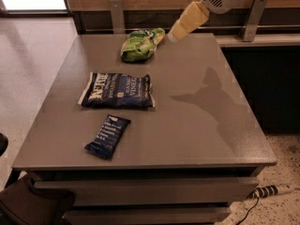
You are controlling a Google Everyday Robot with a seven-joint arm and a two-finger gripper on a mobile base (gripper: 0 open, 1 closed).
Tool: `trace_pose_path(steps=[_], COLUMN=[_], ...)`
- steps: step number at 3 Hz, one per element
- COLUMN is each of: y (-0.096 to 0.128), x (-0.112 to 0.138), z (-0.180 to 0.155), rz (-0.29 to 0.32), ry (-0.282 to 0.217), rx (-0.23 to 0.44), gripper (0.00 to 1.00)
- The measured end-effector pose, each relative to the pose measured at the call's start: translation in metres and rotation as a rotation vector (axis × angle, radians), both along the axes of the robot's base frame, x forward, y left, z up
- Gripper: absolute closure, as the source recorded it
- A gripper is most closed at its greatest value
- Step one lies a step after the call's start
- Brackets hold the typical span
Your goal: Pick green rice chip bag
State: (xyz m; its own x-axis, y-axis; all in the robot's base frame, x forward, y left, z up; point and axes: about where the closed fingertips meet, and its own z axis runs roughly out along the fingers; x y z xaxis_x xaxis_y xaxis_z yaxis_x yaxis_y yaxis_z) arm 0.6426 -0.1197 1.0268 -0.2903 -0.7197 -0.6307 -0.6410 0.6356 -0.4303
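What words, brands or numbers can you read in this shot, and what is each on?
"KETTLE", probably, in large white letters on the dark navy chip bag; its smaller lines are too blurred.
The green rice chip bag: pale markings, unreadable.
The small blue bar wrapper: print too small to read.
The claw, hovering just right of the green rice chip bag: no text.

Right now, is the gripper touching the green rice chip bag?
No. Camera view: the gripper sits beside the green rice chip bag; it is up in the air, clear of the bag.
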Motion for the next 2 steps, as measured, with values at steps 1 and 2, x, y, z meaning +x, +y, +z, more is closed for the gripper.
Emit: trace_pose_path(steps=[1, 2], y=[0.000, 0.005], x=[0.000, 0.012], z=[0.000, -0.005], rz=[0.000, 0.001], ry=[0.000, 0.012], rx=[0.000, 0.002], gripper=[0.00, 0.00])
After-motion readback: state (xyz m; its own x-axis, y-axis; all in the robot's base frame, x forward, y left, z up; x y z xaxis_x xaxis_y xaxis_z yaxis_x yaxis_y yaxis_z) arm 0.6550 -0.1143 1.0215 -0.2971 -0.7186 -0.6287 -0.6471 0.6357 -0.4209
